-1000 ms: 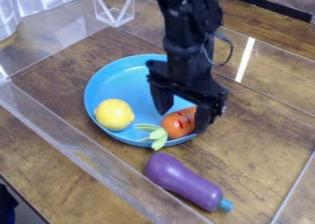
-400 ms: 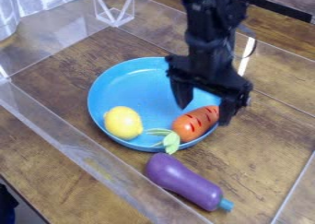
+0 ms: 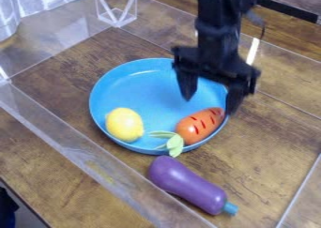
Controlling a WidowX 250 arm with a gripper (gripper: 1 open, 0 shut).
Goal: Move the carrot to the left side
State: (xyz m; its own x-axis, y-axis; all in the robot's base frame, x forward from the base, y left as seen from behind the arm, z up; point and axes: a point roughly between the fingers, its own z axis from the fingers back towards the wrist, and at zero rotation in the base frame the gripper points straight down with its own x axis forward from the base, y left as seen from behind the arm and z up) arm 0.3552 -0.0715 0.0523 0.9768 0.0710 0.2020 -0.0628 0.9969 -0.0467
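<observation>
While hand point(image 3: 216, 87) open, plate point(image 3: 126, 86) holds carrot point(image 3: 201, 124), lemon point(image 3: 123, 124).

The open pincer point(image 3: 216, 89) has lifted off the carrot point(image 3: 201, 125), now uncovered on the plate's rim.

No text, label, brand, number or sign can be read anywhere — not on any object, nor the desk point(image 3: 51, 129).

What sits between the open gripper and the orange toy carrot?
Nothing: in the camera view only bare blue plate shows between the gripper and the orange toy carrot on its rim.
</observation>
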